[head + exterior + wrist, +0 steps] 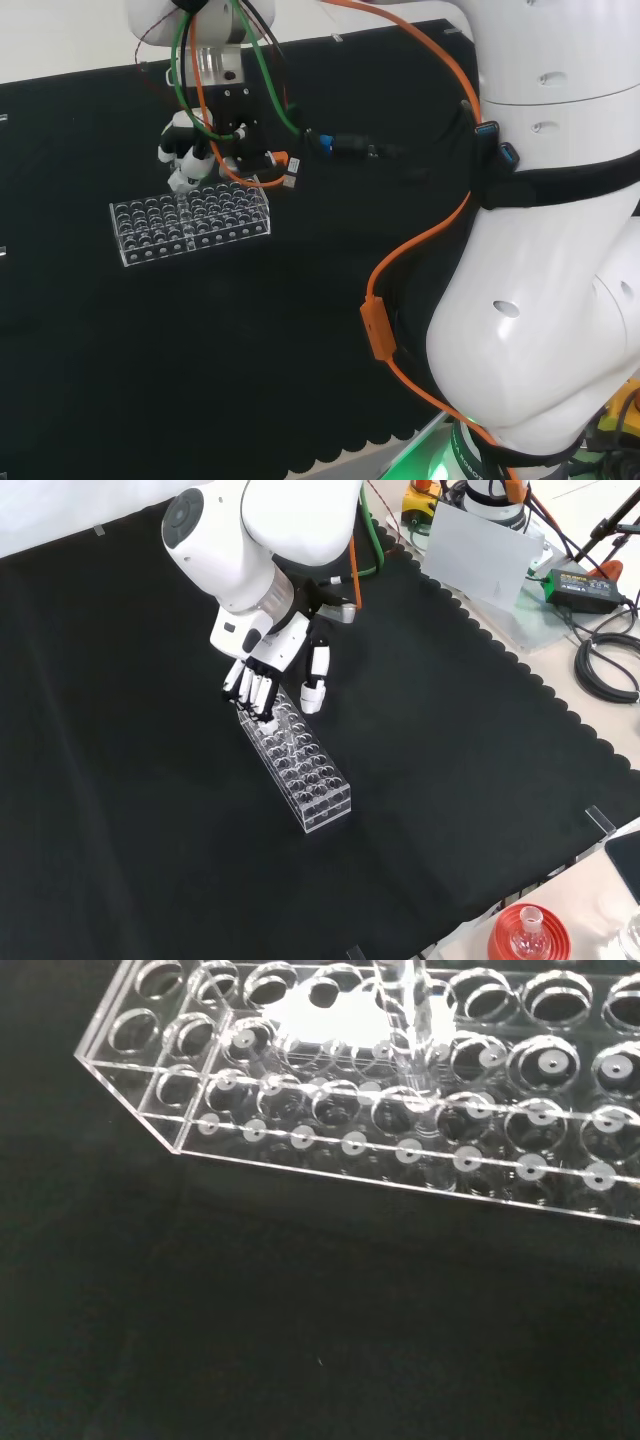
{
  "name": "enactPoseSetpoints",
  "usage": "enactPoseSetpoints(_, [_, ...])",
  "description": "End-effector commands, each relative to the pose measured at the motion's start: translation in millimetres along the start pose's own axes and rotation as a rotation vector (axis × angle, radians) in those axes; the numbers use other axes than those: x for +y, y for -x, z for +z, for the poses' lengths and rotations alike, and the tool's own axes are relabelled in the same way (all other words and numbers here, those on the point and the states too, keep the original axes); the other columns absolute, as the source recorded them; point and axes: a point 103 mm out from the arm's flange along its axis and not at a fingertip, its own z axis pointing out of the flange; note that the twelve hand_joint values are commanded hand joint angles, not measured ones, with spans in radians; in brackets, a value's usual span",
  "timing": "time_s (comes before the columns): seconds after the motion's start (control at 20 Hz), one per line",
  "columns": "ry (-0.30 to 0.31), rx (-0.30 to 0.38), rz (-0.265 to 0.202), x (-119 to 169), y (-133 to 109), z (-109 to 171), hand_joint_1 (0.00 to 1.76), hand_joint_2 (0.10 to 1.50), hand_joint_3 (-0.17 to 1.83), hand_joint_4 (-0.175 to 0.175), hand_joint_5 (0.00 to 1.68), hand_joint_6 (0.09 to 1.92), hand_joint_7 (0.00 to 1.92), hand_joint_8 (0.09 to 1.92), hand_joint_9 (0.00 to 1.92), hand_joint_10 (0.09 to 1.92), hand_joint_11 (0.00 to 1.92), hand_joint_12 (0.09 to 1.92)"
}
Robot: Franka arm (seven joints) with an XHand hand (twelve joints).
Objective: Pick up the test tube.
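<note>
A clear plastic test tube rack [322, 798] with several rows of holes lies on the black cloth. In the wrist view a clear test tube [405, 1040] stands upright in a hole of the rack [150, 1100], a few holes in from its corner. The black and white hand [268, 660] hangs over the rack's far end in the front view. Its fingers [252, 692] point down at a slant and reach the rack's top, while the thumb [314, 678] stays apart beside them. In the head view the hand [188, 150] is just behind the rack [150, 248]. I cannot see the tube touching the fingers.
The cloth's scalloped edge [560, 710] runs down the right of the front view. Beyond it lie a grey plate [480, 550], a power adapter [580, 585] with cables, and a red ribbed stand [528, 935] holding a flask. The arm's white links [540, 250] stand at the head view's right.
</note>
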Motion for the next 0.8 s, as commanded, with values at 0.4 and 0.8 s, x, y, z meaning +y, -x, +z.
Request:
enactPoseSetpoints(0.4, [0.015,0.006,-0.019,5.2,-12.8,3.4,1.04,1.05,-0.17,-0.035,0.44,0.83,0.68,0.74,0.45,0.87,0.00,1.55])
enactPoseSetpoints(0.8, [0.015,-0.027,-0.020,8.8,-13.5,6.4,1.09,1.03,-0.17,-0.053,0.57,0.88,0.81,0.72,0.56,0.83,0.04,1.57])
